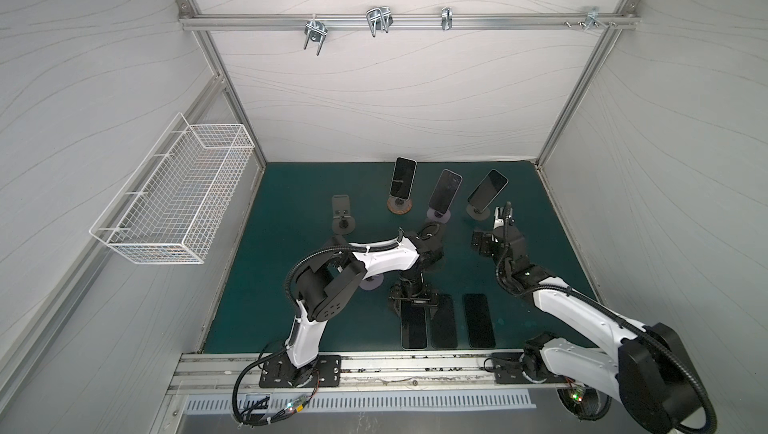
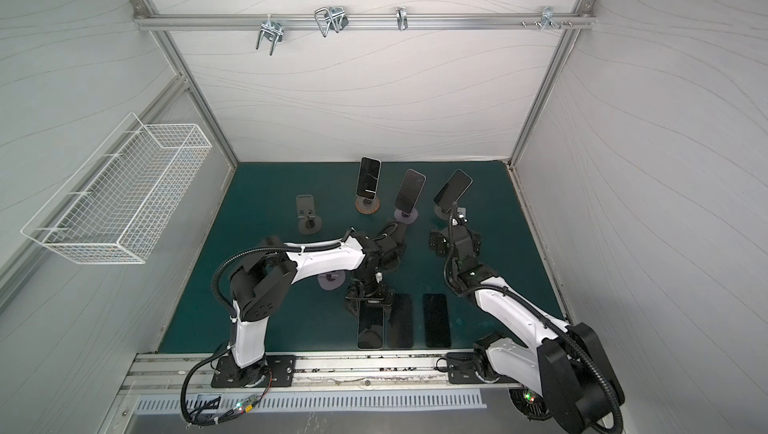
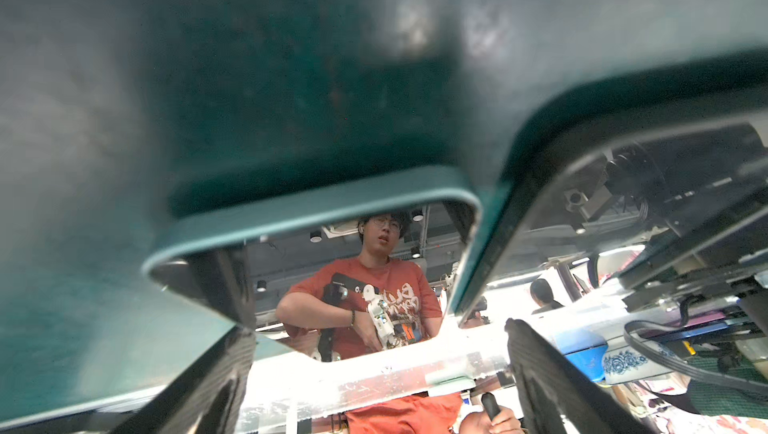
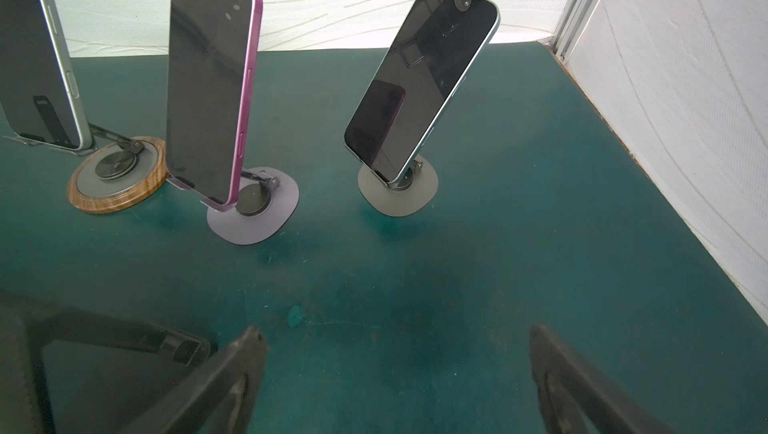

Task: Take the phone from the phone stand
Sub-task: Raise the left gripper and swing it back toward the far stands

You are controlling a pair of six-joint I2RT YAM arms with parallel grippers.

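Under left arm point(image 1: 386, 254), half-hidden stand point(image 1: 371, 283).

Top views overhead; wrist cameras low, left seemingly nearest mat point(image 3: 104, 161).

Phone screen point(image 4: 208, 91) glossy blk; stand rim point(image 4: 109, 203) wood-grain; mat point(image 4: 457, 286) matt, scuffed.
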